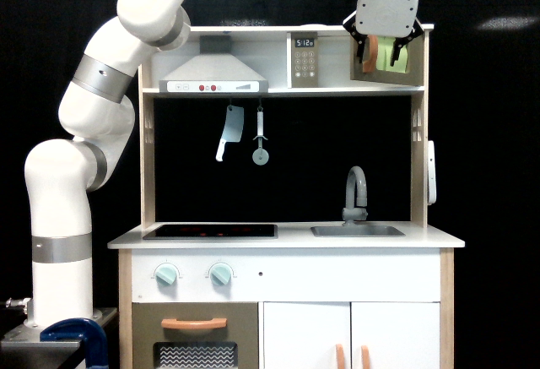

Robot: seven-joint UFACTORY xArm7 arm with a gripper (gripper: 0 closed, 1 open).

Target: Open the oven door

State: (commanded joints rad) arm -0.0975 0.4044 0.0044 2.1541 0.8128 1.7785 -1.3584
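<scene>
Exterior view: while only this one camera covers the scene, each line below reads from it.

Gripper [385, 50]: it hangs fingers-down at the top shelf of the toy kitchen, right in front of the oven door, because the handle sits that high.

Gripper state: the fingers stand spread, with a gap between them, so it is open and grips nothing that I can see.

Oven door [399, 56]: directly behind and just below the gripper, in the top compartment toward the exterior view's right; its lime-green window shows between and beside the fingers.

Handle [369, 53]: the vertical orange bar lies by the finger on the exterior view's left; whether the finger touches it I cannot tell.

Door position: whether it is shut or a little ajar cannot be told from this angle.

Why the approach is from above: the arm [101, 90] arches over the kitchen from its base on the exterior view's left, which lets the fingers drop astride an upright bar.

Keypad [306, 59]: just beside the gripper toward the exterior view's left, on the same shelf and clear of the fingers.

Lower door [196, 335]: far below the gripper, with a horizontal orange handle; it is not the target.

Judgement: the step in hand looks like letting go of the handle.
</scene>
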